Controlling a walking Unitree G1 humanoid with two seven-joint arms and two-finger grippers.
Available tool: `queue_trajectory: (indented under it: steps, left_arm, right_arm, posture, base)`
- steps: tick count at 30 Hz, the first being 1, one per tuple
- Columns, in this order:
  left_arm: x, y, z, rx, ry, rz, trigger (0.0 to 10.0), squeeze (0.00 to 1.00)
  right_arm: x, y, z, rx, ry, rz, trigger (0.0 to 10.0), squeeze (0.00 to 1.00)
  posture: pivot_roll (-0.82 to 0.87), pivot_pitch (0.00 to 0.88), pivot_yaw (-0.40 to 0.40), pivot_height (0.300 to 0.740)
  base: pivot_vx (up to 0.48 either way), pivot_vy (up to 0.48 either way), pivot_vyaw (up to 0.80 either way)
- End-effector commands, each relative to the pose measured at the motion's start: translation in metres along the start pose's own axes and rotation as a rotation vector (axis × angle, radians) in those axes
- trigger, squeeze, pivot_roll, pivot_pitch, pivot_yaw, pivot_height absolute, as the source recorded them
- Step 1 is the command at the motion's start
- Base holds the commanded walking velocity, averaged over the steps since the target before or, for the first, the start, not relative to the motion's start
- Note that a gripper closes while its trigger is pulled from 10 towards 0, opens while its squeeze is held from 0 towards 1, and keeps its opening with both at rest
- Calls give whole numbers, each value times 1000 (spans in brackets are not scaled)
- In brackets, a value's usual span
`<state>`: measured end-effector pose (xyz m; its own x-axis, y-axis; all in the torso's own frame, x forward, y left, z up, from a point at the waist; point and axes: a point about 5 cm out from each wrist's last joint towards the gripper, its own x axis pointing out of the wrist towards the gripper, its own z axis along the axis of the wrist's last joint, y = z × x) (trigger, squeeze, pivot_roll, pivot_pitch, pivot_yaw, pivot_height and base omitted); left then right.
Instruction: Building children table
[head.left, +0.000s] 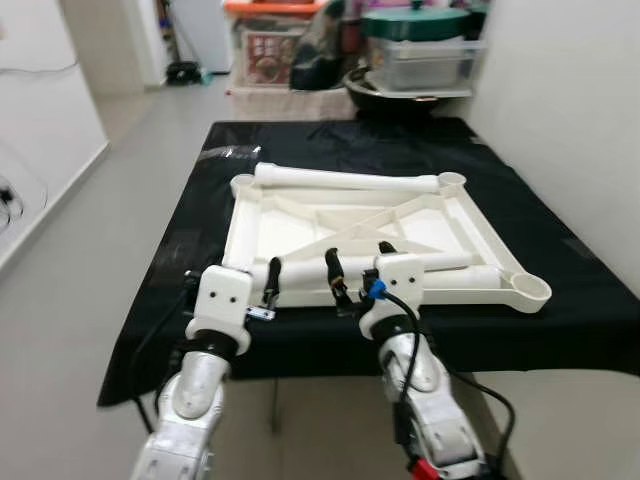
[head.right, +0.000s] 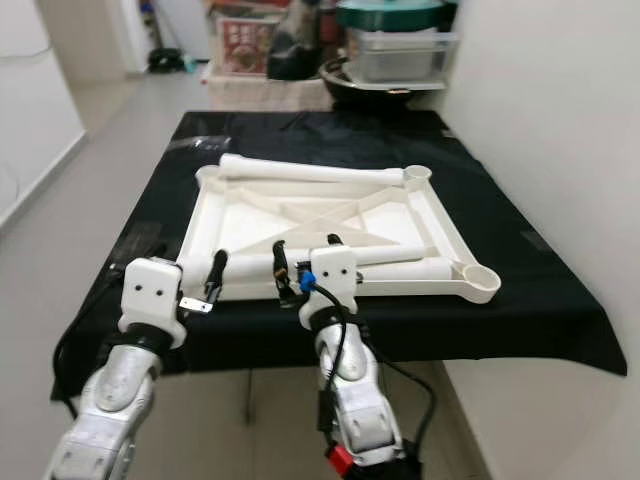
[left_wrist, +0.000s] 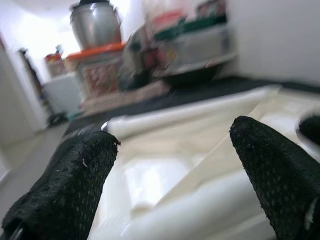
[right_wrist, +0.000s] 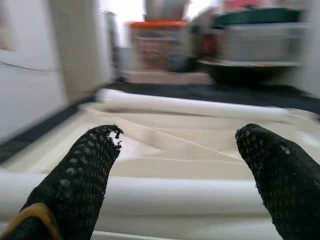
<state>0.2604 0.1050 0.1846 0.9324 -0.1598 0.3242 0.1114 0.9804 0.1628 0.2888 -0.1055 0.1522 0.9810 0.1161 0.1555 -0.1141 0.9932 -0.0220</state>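
An upside-down white children's tabletop (head.left: 300, 225) lies on the black-covered table (head.left: 560, 310), with round leg sockets at its corners (head.left: 528, 288). One white tube leg (head.left: 345, 180) rests along its far edge. Two more legs (head.left: 445, 263) lie side by side along the near edge. My left gripper (head.left: 255, 285) hovers at the near left edge, open, with the near leg (left_wrist: 200, 210) low between its fingers (left_wrist: 75, 180). My right gripper (head.left: 358, 262) is open just over the near legs (right_wrist: 175, 197), its fingertips (right_wrist: 90, 160) apart and empty.
Storage boxes (head.left: 420, 50), an orange-lidded bin (head.left: 270, 40) and a dark pan (head.left: 390, 95) crowd the far end behind the table. A white wall (head.left: 570, 110) runs along the right. Bare grey floor (head.left: 80, 260) lies to the left.
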Motion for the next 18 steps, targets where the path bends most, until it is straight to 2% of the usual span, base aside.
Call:
queue_trajectory:
  steps: [1,8,9,10,11,13,14,17,18]
  left_arm:
    - [-1,8,-3,29,17,26,10000,0]
    - [6,11,8,40,-10,-19,10000,0]
    - [13,9,16,51,-37,-88,10000,0]
    - [13,9,16,51,-37,-88,10000,0]
    - [17,8,20,49,-43,-135,10000,0]
    - [26,11,24,96,-54,-200,10000,0]
    - [26,11,24,96,-54,-200,10000,0]
    - [41,20,24,189,-21,-229,10000,0]
    - [41,20,24,189,-21,-229,10000,0]
  right_arm:
    - [3,5,3,14,-12,7,10000,0]
    - [5,2,13,13,-49,-18,10000,0]
    - [8,-1,17,12,-60,-29,10000,0]
    - [8,-1,17,12,-60,-29,10000,0]
    - [10,-4,20,10,-72,-39,10000,0]
    - [14,-9,26,7,-94,-56,10000,0]
    - [14,-9,26,7,-94,-56,10000,0]
    - [22,-17,36,3,-122,-81,10000,0]
    - [22,-17,36,3,-122,-81,10000,0]
  posture:
    - [66,0,-45,740]
    - [41,0,-24,740]
    - [43,0,-26,740]
    - [43,0,-26,740]
    - [47,0,-21,740]
    - [46,0,-15,740]
    - [46,0,-15,740]
    - [46,0,-18,740]
    - [46,0,-18,740]
  base:
    - [0,0,0]
    - [0,0,0]
    - [0,0,0]
    - [0,0,0]
    - [0,0,0]
    - [0,0,0]
    - [0,0,0]
    - [0,0,0]
    - [0,0,0]
